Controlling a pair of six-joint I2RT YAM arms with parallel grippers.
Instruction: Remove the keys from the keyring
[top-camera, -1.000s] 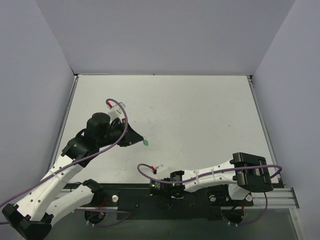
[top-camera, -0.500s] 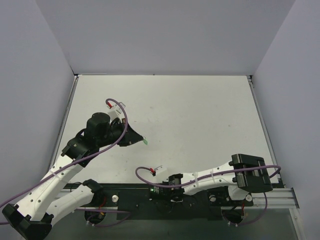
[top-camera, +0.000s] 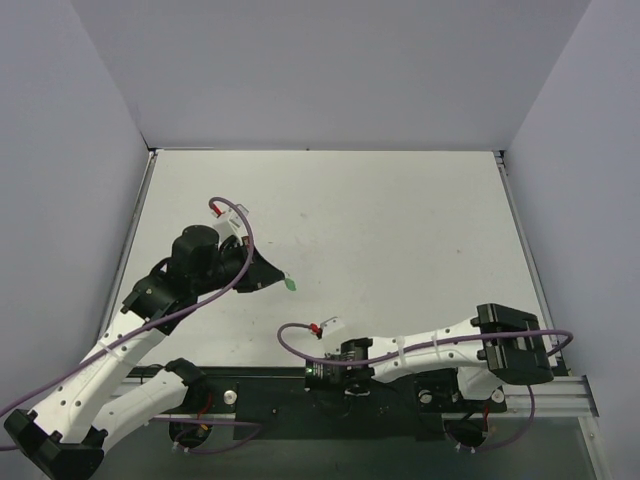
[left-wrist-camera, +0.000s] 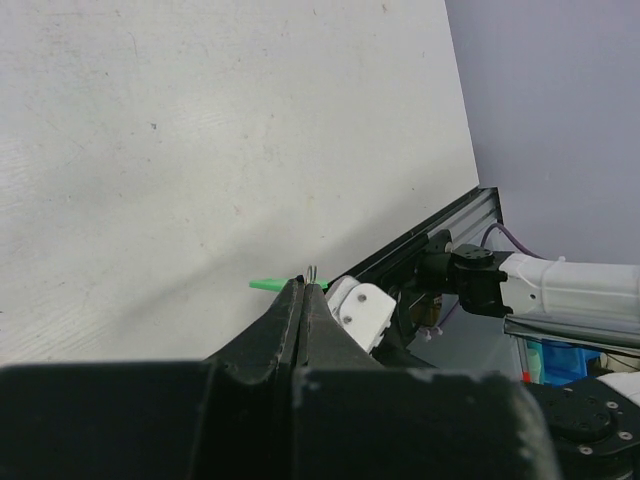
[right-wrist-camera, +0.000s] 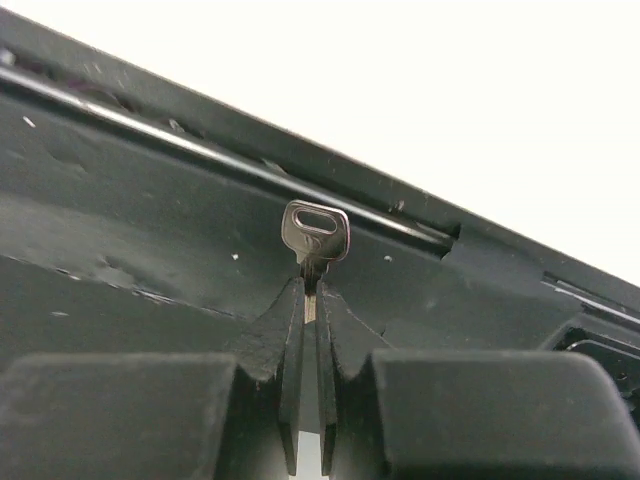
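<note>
My left gripper (top-camera: 285, 281) hangs over the left middle of the white table, shut on the small green keyring (top-camera: 291, 285). In the left wrist view the keyring (left-wrist-camera: 270, 285) sticks out left of the closed fingertips (left-wrist-camera: 303, 287), with a thin wire loop just above them. My right gripper (top-camera: 322, 372) sits low over the black rail at the near edge. In the right wrist view it (right-wrist-camera: 311, 290) is shut on the stem of a small silver key (right-wrist-camera: 316, 232), whose head stands above the fingertips. The key is apart from the keyring and does not show in the top view.
The black base rail (top-camera: 420, 398) runs along the near edge under the right arm. Purple cables loop off both wrists (top-camera: 290, 340). Grey walls close in the table (top-camera: 400, 230) on the left, back and right.
The right arm has shifted slightly along the near edge, its wrist cable loop moving a little right. The left arm and the green keyring have stayed still.
</note>
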